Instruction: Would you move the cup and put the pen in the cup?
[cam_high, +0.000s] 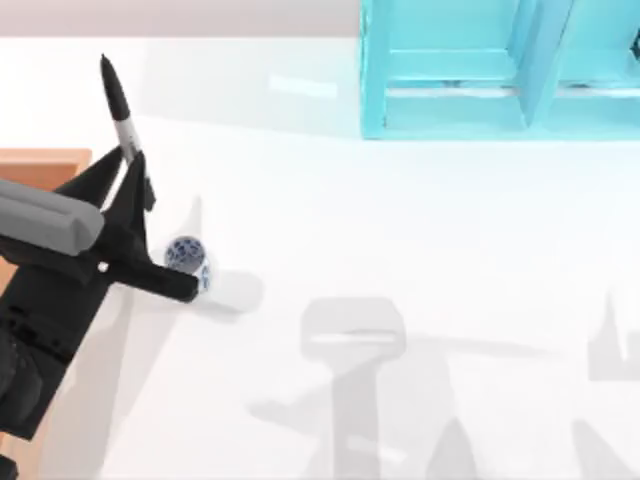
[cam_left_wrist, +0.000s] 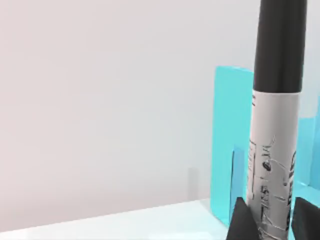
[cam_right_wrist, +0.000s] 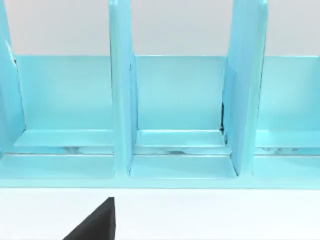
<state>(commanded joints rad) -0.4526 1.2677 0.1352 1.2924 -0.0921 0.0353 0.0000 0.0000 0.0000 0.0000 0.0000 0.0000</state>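
My left gripper (cam_high: 128, 165) is at the table's left, shut on the pen (cam_high: 120, 110). The pen is a black marker with a grey-silver barrel, and its pointed cap slants toward the far left. In the left wrist view the pen (cam_left_wrist: 276, 145) rises from between the two black fingertips (cam_left_wrist: 242, 220) of the left gripper (cam_left_wrist: 272, 227). The cup (cam_high: 186, 254), small and white with a blue pattern, stands on the table just right of the left arm, and a black part of that arm crosses its near side. My right gripper (cam_right_wrist: 95, 225) shows as a dark wedge facing the rack.
A cyan rack (cam_high: 470, 80) with upright dividers stands at the back right, and its compartments (cam_right_wrist: 175, 115) face the right wrist camera. An orange-brown board (cam_high: 45, 165) lies at the left edge under the left arm. White tabletop stretches across the middle and right.
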